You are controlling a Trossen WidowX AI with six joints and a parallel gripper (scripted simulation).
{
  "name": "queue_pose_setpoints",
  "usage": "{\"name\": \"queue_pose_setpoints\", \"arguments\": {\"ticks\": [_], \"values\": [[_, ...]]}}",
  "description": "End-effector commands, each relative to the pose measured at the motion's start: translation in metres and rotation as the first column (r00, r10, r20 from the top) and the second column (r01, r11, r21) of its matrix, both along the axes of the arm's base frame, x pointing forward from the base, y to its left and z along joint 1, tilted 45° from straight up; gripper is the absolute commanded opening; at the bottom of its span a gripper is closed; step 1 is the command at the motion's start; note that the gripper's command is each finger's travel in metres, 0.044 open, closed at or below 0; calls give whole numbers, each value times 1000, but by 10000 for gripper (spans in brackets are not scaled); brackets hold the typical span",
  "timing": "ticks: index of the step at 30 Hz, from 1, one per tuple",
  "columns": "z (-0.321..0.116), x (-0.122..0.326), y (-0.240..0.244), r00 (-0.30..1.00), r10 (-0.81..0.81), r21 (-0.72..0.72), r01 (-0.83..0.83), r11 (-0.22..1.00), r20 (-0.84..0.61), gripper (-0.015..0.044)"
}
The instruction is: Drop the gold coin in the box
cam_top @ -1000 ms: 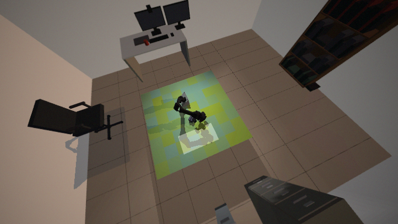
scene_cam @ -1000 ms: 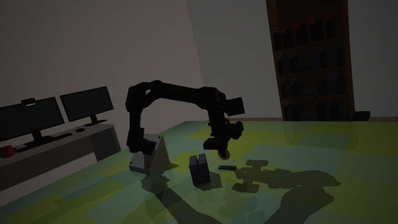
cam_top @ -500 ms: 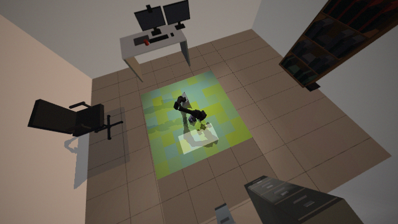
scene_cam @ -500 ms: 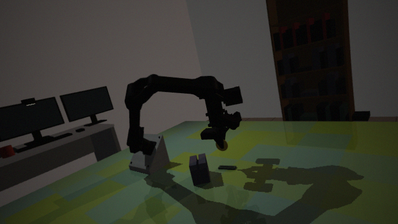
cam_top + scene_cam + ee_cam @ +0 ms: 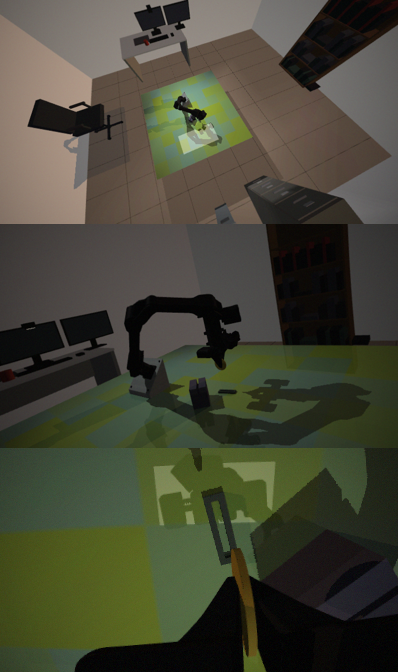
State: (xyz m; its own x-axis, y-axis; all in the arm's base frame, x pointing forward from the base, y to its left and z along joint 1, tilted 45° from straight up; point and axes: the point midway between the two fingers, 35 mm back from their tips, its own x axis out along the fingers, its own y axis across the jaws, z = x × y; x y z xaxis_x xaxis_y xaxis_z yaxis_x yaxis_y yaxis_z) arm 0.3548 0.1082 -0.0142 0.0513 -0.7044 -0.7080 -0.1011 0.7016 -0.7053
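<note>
My gripper [image 5: 220, 365] [image 5: 237, 584] is shut on the gold coin [image 5: 223, 365] [image 5: 250, 633], which hangs on edge between the fingertips, raised above the mat. In the wrist view the coin is seen nearly edge-on and a little tilted. The dark-green holder [image 5: 227, 392] [image 5: 214, 528] lies below on the mat, and its slot is empty. The grey box [image 5: 190, 118] [image 5: 201, 400] [image 5: 320, 568] stands upright nearby, to the left of the holder in the exterior view. The narrow slot shows in its lid. In the wrist view the right finger hides part of the box.
The arm's pale wedge-shaped base [image 5: 159, 382] stands behind and left of the box in the exterior view. The patchwork mat [image 5: 164, 167] [image 5: 347, 418] [image 5: 75, 593] lies under everything and carries the arm's dark shadows. A desk [image 5: 129, 48], a chair [image 5: 90, 117] and a bookcase [image 5: 320, 64] stand off the mat.
</note>
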Motion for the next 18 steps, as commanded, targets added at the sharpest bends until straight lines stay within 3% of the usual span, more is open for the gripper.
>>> {"name": "queue_pose_setpoints", "arguments": {"ticks": [1,18], "values": [[1,0,2,992,-89,17,88,996,89,0],[-1,-5,5,768,-464,155,444,882,442,0]]}}
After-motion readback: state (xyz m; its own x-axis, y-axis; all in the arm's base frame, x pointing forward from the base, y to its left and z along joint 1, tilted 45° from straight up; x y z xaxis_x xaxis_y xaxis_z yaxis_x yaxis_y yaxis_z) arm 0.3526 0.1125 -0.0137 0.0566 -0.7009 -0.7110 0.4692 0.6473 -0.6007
